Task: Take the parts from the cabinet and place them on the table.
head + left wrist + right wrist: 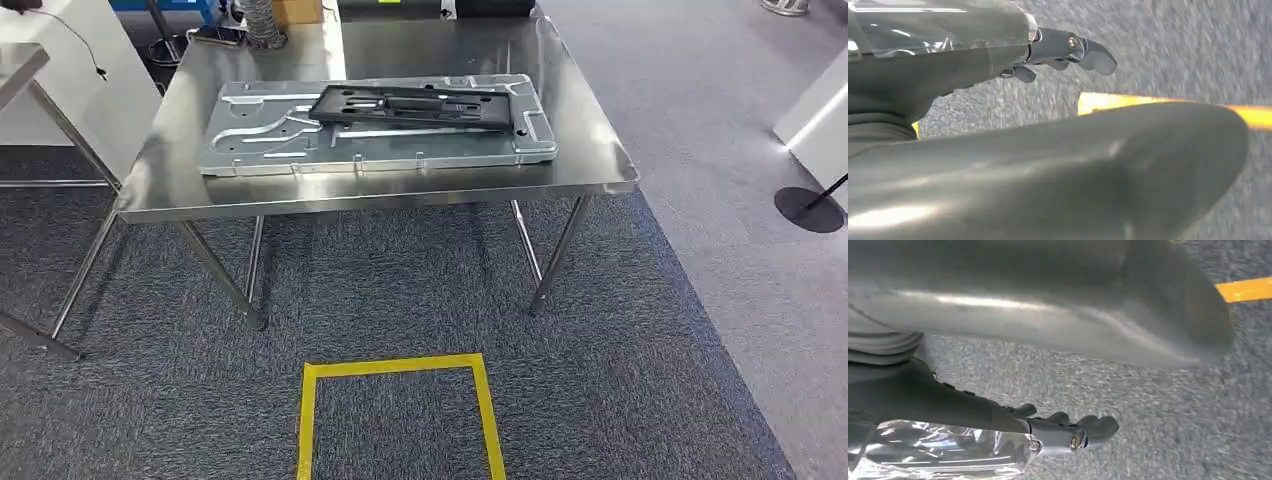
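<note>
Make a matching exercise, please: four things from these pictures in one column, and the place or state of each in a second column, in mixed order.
Things:
1. black part
2. silver panel
3. yellow tape
4. left hand

Places or states:
A. on the carpet, marking a square in front of the table
B. lies flat on the table
C. holds nothing, hangs over the carpet
D. lies on top of the silver panel

Pairs: 1-D, 2-B, 3-A, 4-C
</note>
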